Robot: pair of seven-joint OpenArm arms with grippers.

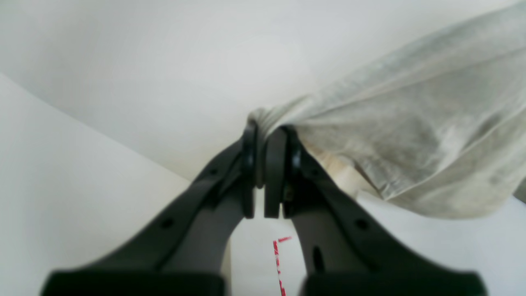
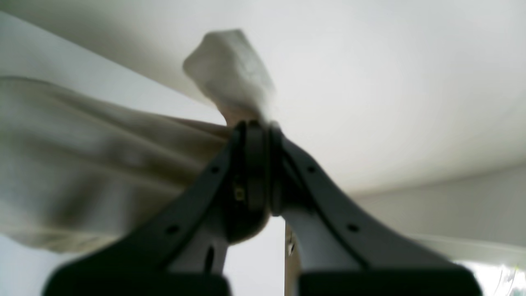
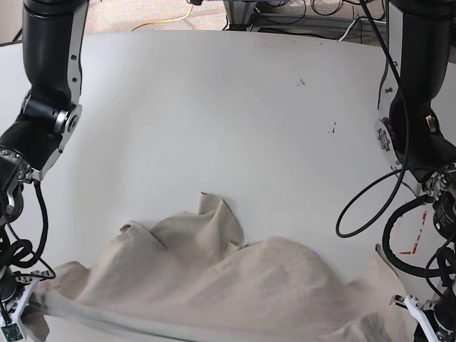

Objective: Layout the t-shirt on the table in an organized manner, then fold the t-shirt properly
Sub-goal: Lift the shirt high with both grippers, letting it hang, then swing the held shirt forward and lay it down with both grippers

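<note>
The khaki-grey t-shirt (image 3: pixel 214 278) hangs stretched along the near edge of the white table (image 3: pixel 214 107), its rear part wrinkled in the air above the tabletop. In the left wrist view my left gripper (image 1: pixel 259 133) is shut on a pinched corner of the t-shirt (image 1: pixel 411 135), which spreads away to the right. In the right wrist view my right gripper (image 2: pixel 254 127) is shut on the t-shirt (image 2: pixel 82 164), a tuft of cloth sticking up above the fingers. In the base view the left gripper (image 3: pixel 407 308) is at bottom right and the right gripper (image 3: pixel 28 303) at bottom left.
A red-outlined mark (image 3: pixel 413 242) lies on the table by the right-hand arm, also visible as a red mark (image 1: pixel 279 263) under the left gripper. Black cables (image 3: pixel 363 206) loop beside that arm. A few dark specks (image 3: pixel 302 82) dot the far tabletop.
</note>
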